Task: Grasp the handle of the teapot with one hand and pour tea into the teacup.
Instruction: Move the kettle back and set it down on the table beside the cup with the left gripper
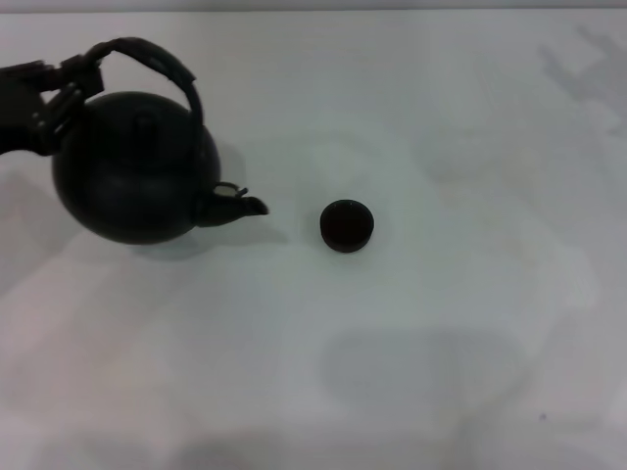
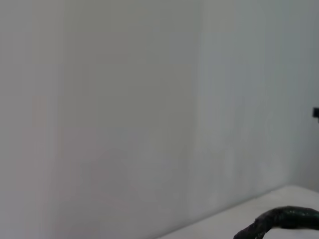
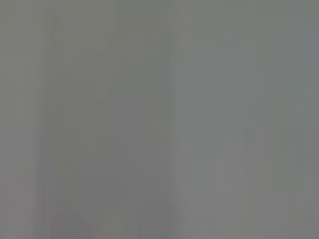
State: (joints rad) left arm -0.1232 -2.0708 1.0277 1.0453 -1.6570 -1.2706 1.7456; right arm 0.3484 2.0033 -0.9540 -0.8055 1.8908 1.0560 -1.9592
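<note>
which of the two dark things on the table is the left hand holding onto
The teapot, the big round one with a spout. The left hand is at its arched handle. The tiny teacup stands apart, beyond the spout, untouched.

- I seem to be in a bare test room, lab-like rather than a home.
- My counter (image 1: 441, 352) is plain white, carrying only a teapot (image 1: 132, 171) and teacup (image 1: 347, 225).
- Behind it stands a blank pale wall (image 2: 124, 99).
</note>
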